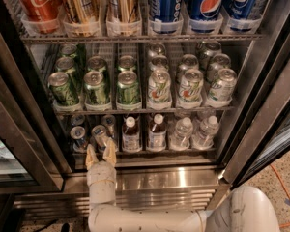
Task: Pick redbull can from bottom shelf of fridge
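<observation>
The fridge point(261, 95) stands open in front of me, its wire racks full of drinks. On the bottom shelf point(150, 152) slim silver-and-blue redbull cans stand at the left: one front can point(99, 135), another to its left point(79, 137), more behind. My gripper point(100, 157) is at the shelf's front edge, just below the front redbull can. Its two tan fingers point(91, 156) are spread apart and hold nothing. The white arm point(135, 219) runs in from the bottom of the view.
Two juice bottles point(131, 134) and clear water bottles point(182, 133) fill the rest of the bottom shelf. Green and white soda cans point(128, 87) sit on the rack above, cola cans point(38, 4) at the top. The dark door frame point(24, 144) stands at the left.
</observation>
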Controlling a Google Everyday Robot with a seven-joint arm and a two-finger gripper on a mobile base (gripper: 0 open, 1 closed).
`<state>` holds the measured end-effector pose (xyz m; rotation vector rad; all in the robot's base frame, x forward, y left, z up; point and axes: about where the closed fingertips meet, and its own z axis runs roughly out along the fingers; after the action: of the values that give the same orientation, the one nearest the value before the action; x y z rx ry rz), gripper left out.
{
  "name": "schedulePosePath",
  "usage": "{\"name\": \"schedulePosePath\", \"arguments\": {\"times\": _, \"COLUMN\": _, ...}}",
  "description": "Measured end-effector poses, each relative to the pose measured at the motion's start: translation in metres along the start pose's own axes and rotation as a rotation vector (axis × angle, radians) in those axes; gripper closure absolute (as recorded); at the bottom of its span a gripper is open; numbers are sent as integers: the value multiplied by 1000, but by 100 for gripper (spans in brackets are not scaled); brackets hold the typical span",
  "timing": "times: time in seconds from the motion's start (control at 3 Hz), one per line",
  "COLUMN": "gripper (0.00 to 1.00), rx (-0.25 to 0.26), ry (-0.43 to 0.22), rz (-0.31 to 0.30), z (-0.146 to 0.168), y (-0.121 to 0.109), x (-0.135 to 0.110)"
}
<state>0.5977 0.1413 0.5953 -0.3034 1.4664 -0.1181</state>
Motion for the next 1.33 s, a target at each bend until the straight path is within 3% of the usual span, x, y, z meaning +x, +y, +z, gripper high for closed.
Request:
{"name": "schedulePosePath", "arguments": {"times": 0.33, "gripper": 36, "rx": 24, "ry": 2, "rz": 4, "z": 4, "y": -3, "x": -1}}
{"name": "schedulePosePath", "arguments": {"times": 0.67, "gripper": 27, "rx": 58, "ry": -1, "rz": -7, "z": 8, "y": -11, "x": -1}}
{"name": "schedulePosePath", "arguments": {"times": 1.33, "gripper": 28, "rx": 101, "ry": -5, "rz": -31, "z": 15, "y": -25, "x": -1}}
